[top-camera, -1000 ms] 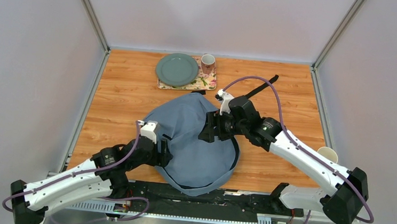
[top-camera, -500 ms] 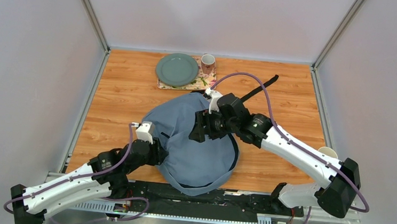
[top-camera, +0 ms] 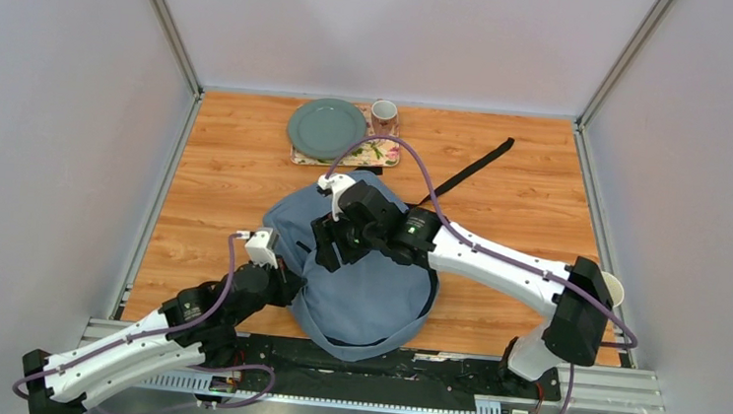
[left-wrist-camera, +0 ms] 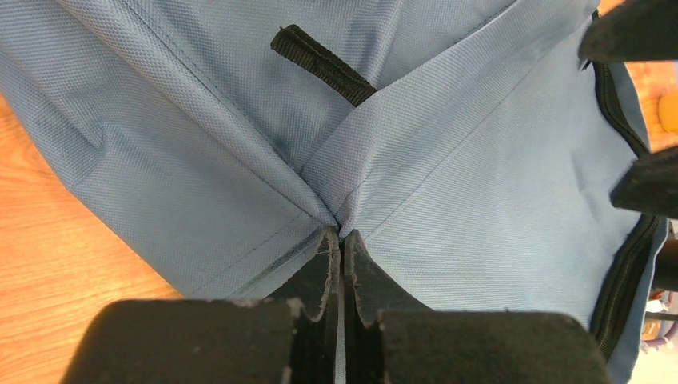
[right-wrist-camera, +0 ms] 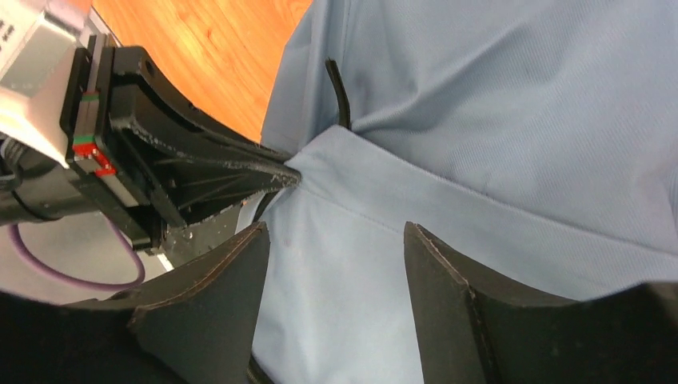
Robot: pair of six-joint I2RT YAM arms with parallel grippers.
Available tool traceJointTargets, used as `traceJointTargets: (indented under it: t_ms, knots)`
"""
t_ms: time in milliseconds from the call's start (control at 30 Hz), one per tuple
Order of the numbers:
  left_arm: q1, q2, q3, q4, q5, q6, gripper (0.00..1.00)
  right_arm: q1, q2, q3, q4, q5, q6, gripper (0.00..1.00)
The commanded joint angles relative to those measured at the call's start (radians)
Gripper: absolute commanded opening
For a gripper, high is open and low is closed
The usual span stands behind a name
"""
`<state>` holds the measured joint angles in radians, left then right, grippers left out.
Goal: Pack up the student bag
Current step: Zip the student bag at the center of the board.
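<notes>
The student bag [top-camera: 375, 302], soft grey-blue fabric, lies flat at the near middle of the wooden table. My left gripper [top-camera: 300, 279] is at its left edge, shut on a pinched fold of the bag's fabric [left-wrist-camera: 341, 234]. A short black loop tag [left-wrist-camera: 320, 64] sits just beyond the pinch. My right gripper [top-camera: 325, 248] hovers over the bag's left part, jaws open, with only fabric [right-wrist-camera: 496, 104] beneath the gap [right-wrist-camera: 336, 232]. The left gripper's tip [right-wrist-camera: 288, 178] shows close ahead of it. A dark zip [left-wrist-camera: 620, 272] runs along the bag's right side.
A green plate [top-camera: 326, 128] and a patterned mug [top-camera: 383, 116] rest on a floral mat [top-camera: 382, 155] at the back. A black strap [top-camera: 474, 166] trails from the bag to the back right. A paper cup [top-camera: 612, 283] stands at the right edge.
The left gripper has gone from open to shut, pinching the bag's fabric. The right arm has swung left across the bag to just beyond the left gripper.
</notes>
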<state>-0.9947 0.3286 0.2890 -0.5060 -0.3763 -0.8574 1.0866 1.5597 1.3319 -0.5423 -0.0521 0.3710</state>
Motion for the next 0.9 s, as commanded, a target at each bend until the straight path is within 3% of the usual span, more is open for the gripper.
traceJointTargets:
  t_ms: [0,367,733,867]
  knots:
    - [0.005,-0.052,-0.014,0.055,-0.05,-0.017,0.0,0.016,0.048,0.115,0.007,0.035,-0.096,0.65]
    - [0.005,-0.069,-0.014,0.035,-0.049,-0.011,0.0,0.033,0.252,0.291,-0.01,-0.04,-0.19,0.61]
    - [0.004,-0.092,-0.008,0.012,-0.053,-0.008,0.0,0.036,0.378,0.343,-0.025,0.034,-0.213,0.51]
    - [0.005,-0.103,-0.007,0.006,-0.058,-0.009,0.0,0.036,0.367,0.319,-0.021,0.051,-0.21,0.19]
